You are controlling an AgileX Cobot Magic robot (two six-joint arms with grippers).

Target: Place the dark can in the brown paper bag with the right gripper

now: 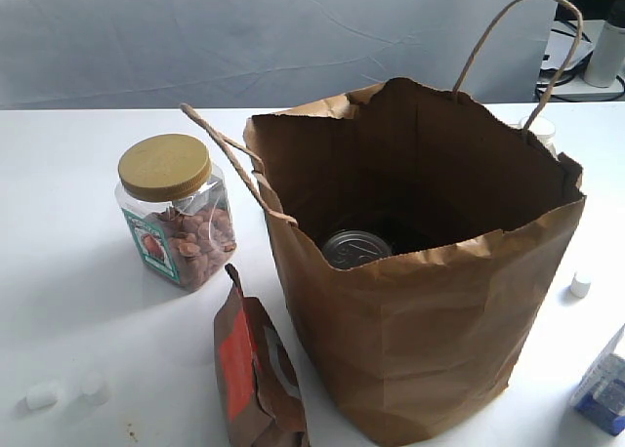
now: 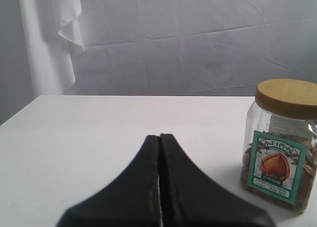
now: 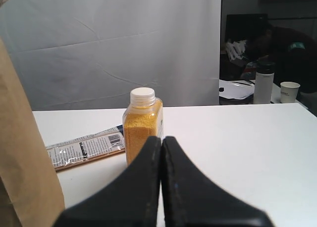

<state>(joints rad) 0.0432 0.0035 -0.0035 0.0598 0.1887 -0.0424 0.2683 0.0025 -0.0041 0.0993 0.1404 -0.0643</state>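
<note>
White table (image 1: 59,271) — dark can (image 1: 355,248) inside brown paper bag (image 1: 439,330).

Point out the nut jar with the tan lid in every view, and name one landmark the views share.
Exterior view: the nut jar stands on the white table, left of the brown paper bag.
Left wrist view: the nut jar stands on the table beyond the shut left claw.
Right wrist view: not in it.
Shared landmark: the white table, in all three.

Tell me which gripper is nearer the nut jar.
Left. The left gripper, jaws shut, has the nut jar close ahead, off to one side. The right gripper faces a yellow bottle, the brown paper bag alongside; no jar in its view.
</note>
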